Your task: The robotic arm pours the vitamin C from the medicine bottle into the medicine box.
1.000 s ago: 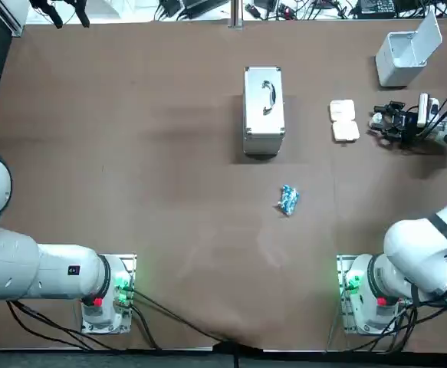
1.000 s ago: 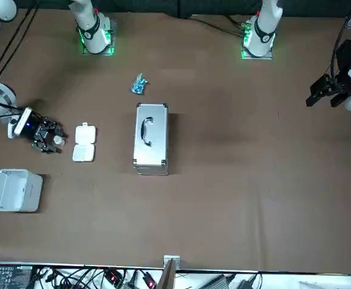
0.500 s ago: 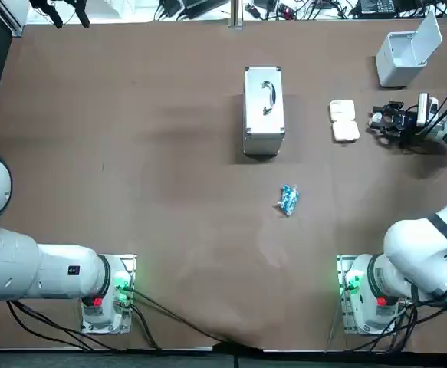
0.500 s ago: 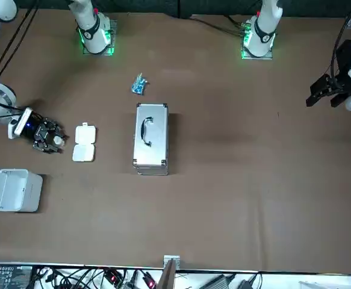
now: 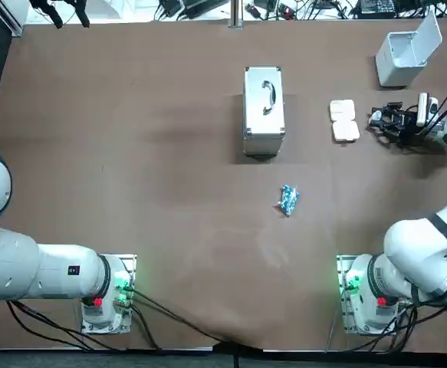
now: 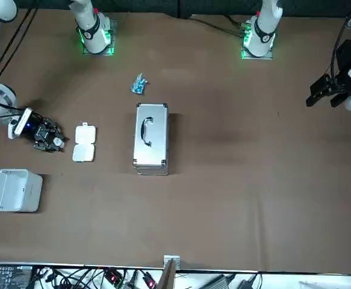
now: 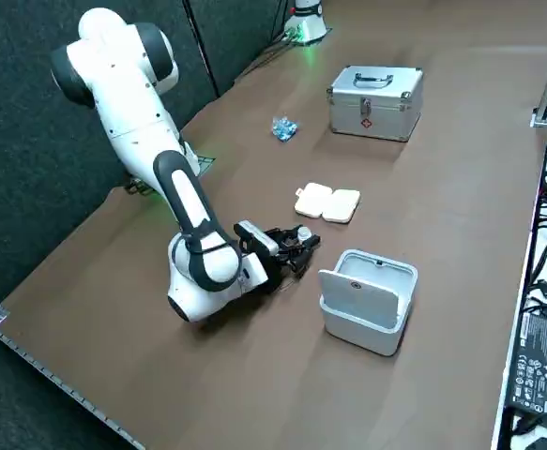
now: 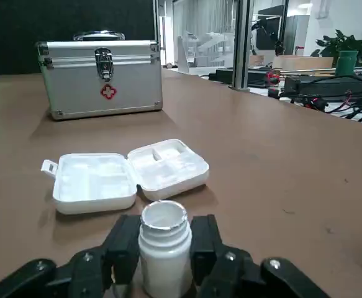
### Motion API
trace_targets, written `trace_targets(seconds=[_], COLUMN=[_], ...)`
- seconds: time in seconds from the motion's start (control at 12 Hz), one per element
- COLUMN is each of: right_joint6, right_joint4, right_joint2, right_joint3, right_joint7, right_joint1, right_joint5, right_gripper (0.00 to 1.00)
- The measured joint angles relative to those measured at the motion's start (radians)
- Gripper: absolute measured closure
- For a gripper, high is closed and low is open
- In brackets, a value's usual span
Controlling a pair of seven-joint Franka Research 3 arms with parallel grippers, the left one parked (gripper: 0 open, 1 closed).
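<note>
Brown bench (image 5: 131, 153), cable clutter along its far edge.

Item 1: right end effector (image 5: 382, 121), low over the bench, lying nearly level. Its 2 fingers are closed narrowly on item 2, 1 pad on each side of the body.

Item 2: medicine bottle (image 8: 162, 239), white, upright between the fingers, cap off, mouth open. Contents not visible. Whether its base rests on the bench cannot be told.

Item 3: medicine box (image 8: 128, 176), white, hinged open flat in 2 halves, just ahead of the end effector and apart from the bottle. Compartments appear empty.

Item 4: aluminium first-aid case (image 8: 100, 77), shut and latched, farther ahead of the end effector, beyond the medicine box.

Item 5: white bin (image 7: 367, 300), lid raised, near the end effector at 1 side.

Item 6: small blue packet (image 5: 287, 199), well apart, ahead and off to the other side.

Status, as judged: grasp made, bottle opened, box opened. Outstanding: carry the bottle over a compartment, tip it, release the vitamin C. No pour has begun; roughly the first third is complete.
</note>
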Motion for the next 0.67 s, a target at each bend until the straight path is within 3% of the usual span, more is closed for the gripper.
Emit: trace_targets(seconds=[0.17,0.67], right_joint6=[-0.001,0.001], right_joint4=[0.000,0.006], right_joint2=[0.000,-0.026], right_joint3=[0.000,0.005], right_joint7=[0.004,0.034], right_joint1=[0.001,0.024], right_joint5=[0.000,0.000], right_gripper=[0.57,0.57])
